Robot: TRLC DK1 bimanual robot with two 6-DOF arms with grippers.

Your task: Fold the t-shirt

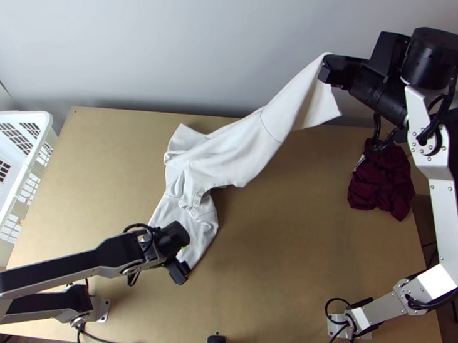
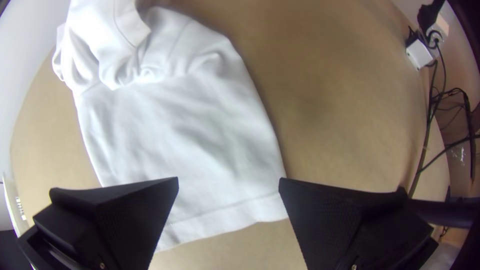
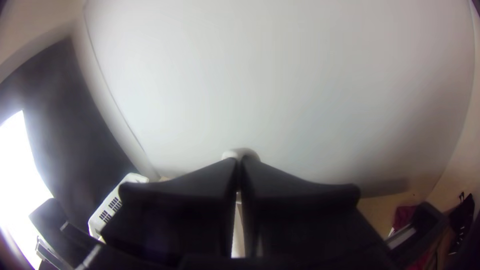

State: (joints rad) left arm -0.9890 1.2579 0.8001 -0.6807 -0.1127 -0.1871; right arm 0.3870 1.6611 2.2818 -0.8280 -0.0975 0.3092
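T-shirt (image 1: 243,147): near-left end flat on the table (image 1: 299,239), middle bunched, other end raised far right, pinched in the right gripper (image 1: 326,68). Left gripper (image 2: 228,180) spread over the near hem — no cloth between its fingers. Risk: a pull likely drags the whole shirt, nothing pins the near end. Small pinch may slip; bunching could make a crooked fold. Dark red cloth (image 1: 382,182) far right, basket (image 1: 16,185) left.

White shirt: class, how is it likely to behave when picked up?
Probably floppy: the shirt hangs in a slanting drape from the right gripper and lies crumpled on the table. Its soft creases suggest it won't break or roll.
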